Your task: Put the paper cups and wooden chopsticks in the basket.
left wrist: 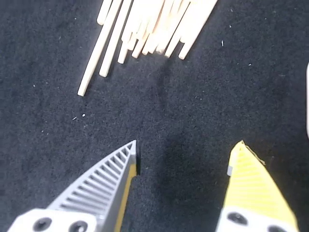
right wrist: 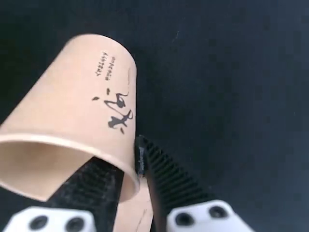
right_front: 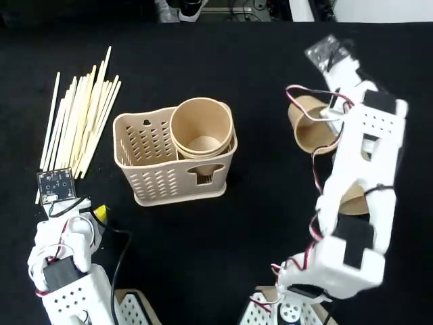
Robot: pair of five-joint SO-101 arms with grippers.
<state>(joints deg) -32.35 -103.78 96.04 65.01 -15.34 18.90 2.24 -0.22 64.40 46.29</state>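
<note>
A cream slotted basket [right_front: 162,177] stands mid-table with stacked paper cups [right_front: 201,127] in its right end. Wooden chopsticks [right_front: 78,118] lie in a loose bundle to its left, their near ends [left wrist: 145,29] just ahead of my left gripper [left wrist: 186,151], which hovers open over bare cloth. My right gripper [right wrist: 129,166] is shut on the rim of a tilted paper cup [right wrist: 72,111], one finger inside and one outside. That cup [right_front: 310,125] hangs to the right of the basket. Another cup [right_front: 353,201] lies partly hidden under the right arm.
Black cloth covers the table [right_front: 257,74]. The left arm [right_front: 64,264] stands at the front left corner and the right arm [right_front: 358,203] along the right side. Open cloth lies between the basket and the held cup.
</note>
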